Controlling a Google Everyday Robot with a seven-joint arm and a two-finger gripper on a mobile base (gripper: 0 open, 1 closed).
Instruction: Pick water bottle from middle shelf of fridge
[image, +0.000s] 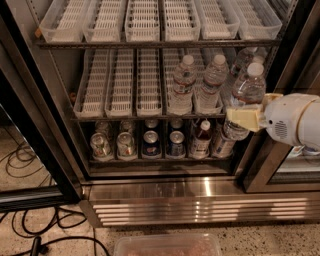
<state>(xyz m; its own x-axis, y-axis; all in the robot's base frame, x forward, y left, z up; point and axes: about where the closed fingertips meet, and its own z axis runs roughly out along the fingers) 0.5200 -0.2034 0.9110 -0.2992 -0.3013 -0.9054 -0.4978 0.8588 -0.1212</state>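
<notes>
The gripper (241, 119) sat at the right side of the open fridge (60, 100), in front of the right end of the middle shelf (125, 118), on the end of a white rounded arm (295, 120) that came in from the right edge of the view. Its pale yellow fingers (245, 119) were clamped across the lower body of the water bottle (248, 87). The bottle leaned slightly, white cap up and to the right, and its bottom end hung in front of and below the shelf's front edge, beyond the clear lane trays (120, 82). Two more bottles of water (183, 85) stood upright side by side at the front of their lanes just left of the held one, and another showed further back in the right-hand lane. On the low shelf, four soda cans (125, 144) stood in a row, with two dark-drink bottles (201, 137) to their right, the rightmost partly hidden behind the held bottle. Above, more slotted trays (145, 20) lined the top shelf. Below the door opening ran the ribbed stainless steel base (200, 205). Black cables (35, 225) lay on the speckled floor at the left, and a clear plastic container (167, 245) sat at the bottom edge.
</notes>
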